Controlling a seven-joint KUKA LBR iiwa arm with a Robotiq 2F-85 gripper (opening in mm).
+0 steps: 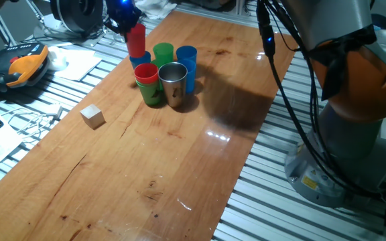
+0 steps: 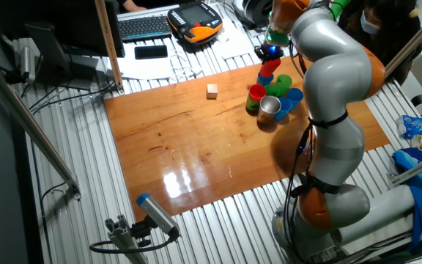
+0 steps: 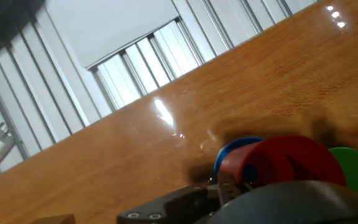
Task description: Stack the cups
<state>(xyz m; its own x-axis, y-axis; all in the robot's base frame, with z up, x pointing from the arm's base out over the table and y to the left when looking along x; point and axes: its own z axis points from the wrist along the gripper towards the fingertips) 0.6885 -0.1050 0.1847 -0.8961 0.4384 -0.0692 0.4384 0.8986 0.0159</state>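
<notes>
In one fixed view the cups cluster at the far part of the wooden table [image 1: 179,154]: a steel cup [image 1: 173,84] stands upright, mouth up, showing an empty inside; just beside it a red cup [image 1: 146,72] sits nested in a green cup [image 1: 153,94], and behind stand a green stack [image 1: 163,53] and a blue stack [image 1: 187,61], all with their long axis vertical. The gripper [image 1: 122,19], lit blue, holds a red tumbler [image 1: 136,40] upright above a blue cup [image 1: 139,60]. A pale wooden cube [image 1: 92,116] lies well apart to the left, and an orange pendant [image 1: 27,65] rests off the table. The other fixed view looks down from a different angle and alone shows the whole arm [image 2: 328,110] bending over the cluster, plus a keyboard [image 2: 143,27] beyond the table; the cups' mouths face up. The hand view shows the red tumbler's open mouth in the lower right, with blue and green rims just under and beside it; dark fingers [image 3: 185,202] press its side, so the jaws grip the tumbler.
</notes>
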